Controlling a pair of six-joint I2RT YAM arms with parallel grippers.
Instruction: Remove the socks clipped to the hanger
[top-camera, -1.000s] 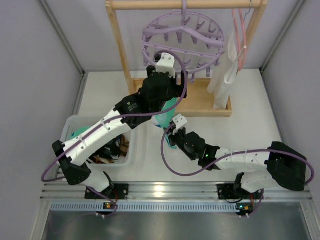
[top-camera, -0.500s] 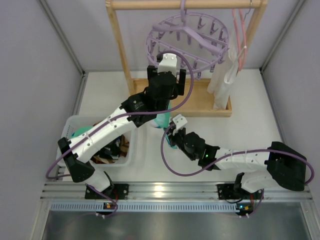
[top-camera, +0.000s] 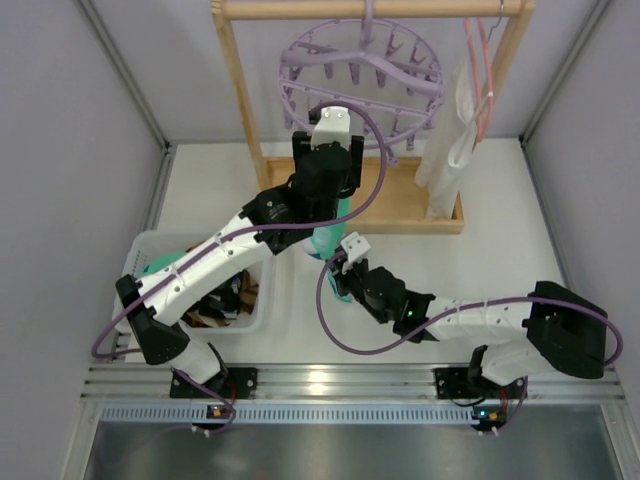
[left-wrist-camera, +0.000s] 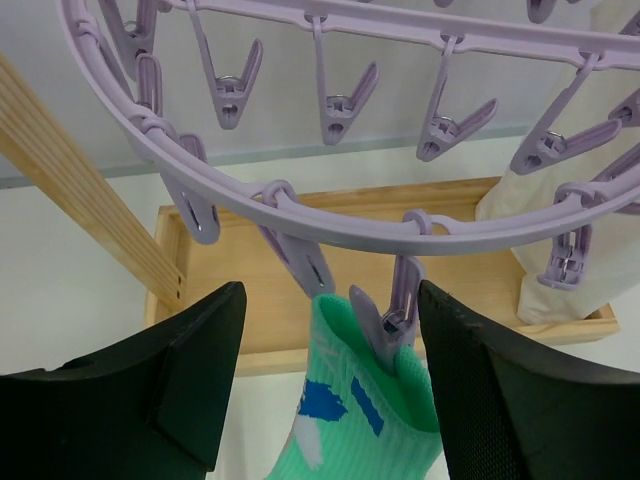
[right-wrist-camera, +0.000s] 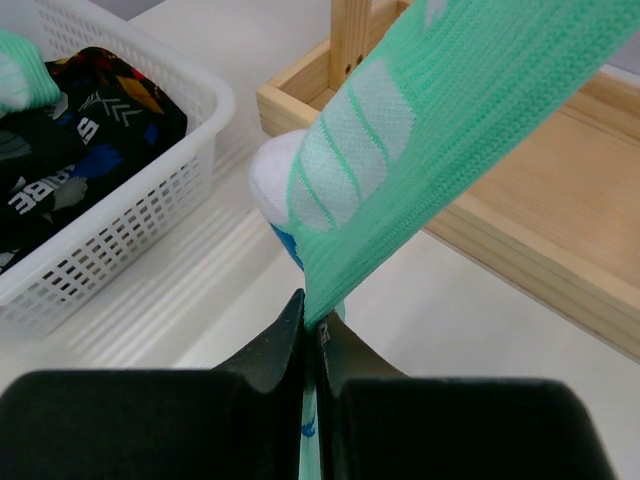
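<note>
Hanging just below the ring of the lavender hanger (left-wrist-camera: 300, 215), the left pincer (left-wrist-camera: 330, 300) stands spread. Its two black fingers (left-wrist-camera: 190, 370) flank a teal-and-white sock (left-wrist-camera: 350, 420) and touch neither side of it. The sock sits in the gap between them, its cuff bitten by a clip peg (left-wrist-camera: 398, 305) that dangles from the ring straight above the gap. A second peg (left-wrist-camera: 300, 262) slants down to the cuff's other edge; whether it grips the sock cannot be told. Beyond the fingertips lies the wooden rack base (left-wrist-camera: 470, 260), and past the right-hand finger a white cloth (left-wrist-camera: 560, 220) hangs.

The right pincer (right-wrist-camera: 312, 320) is pressed together, pinching the same sock low down. From its fingertips the knit runs taut, up and away toward the hanger, with the white heel patch (right-wrist-camera: 275, 185) just ahead of the tips. Off to this pincer's left stands a white basket (right-wrist-camera: 150, 220) holding a dark sock (right-wrist-camera: 90, 130) with coloured marks.

In the top view the right pincer sits below and nearer than the left, with the sock stretched between them.
</note>
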